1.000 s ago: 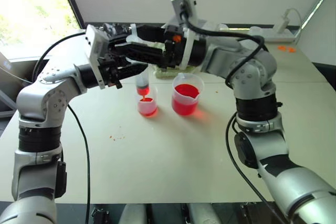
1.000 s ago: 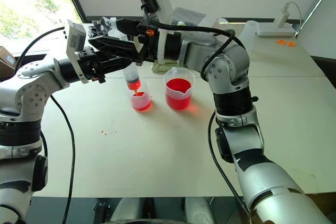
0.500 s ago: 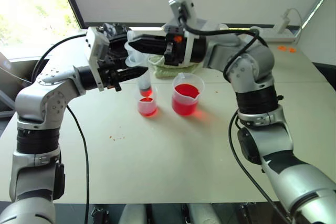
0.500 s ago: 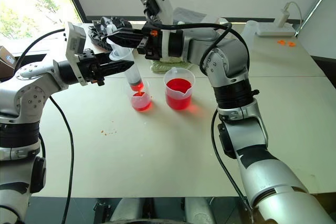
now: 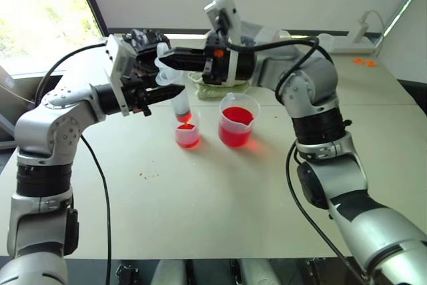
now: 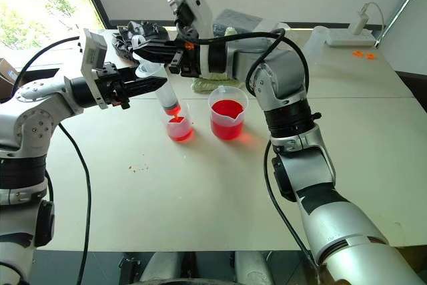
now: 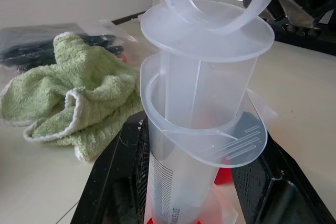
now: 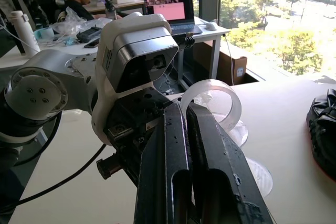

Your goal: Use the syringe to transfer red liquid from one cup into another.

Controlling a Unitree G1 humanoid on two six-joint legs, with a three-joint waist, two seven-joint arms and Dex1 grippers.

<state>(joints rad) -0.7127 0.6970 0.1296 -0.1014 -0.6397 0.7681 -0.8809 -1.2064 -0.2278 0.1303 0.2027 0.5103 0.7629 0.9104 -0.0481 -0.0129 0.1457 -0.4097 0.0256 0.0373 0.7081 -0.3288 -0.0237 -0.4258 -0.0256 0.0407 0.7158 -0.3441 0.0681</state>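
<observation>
1. The syringe (image 6: 165, 89) stands upright over the small cup (image 6: 179, 127), tip down at the cup's mouth, with red liquid (image 6: 172, 107) in the lower barrel.
2. The left gripper (image 6: 157, 83) is clamped on the syringe barrel, one finger on each side, just under the flange.
3. The right gripper (image 6: 141, 49) has its fingers pressed together and reaches level to the plunger's ring at the top of the syringe.
4. The beaker (image 6: 227, 112), part full of red liquid, stands just beside the small cup and apart from it.
5. A green cloth (image 7: 68, 93) lies behind both cups, toward the table's far edge.
6. The table (image 6: 200, 185) is bare and wide in front of the cups, save a few small red specks.
</observation>
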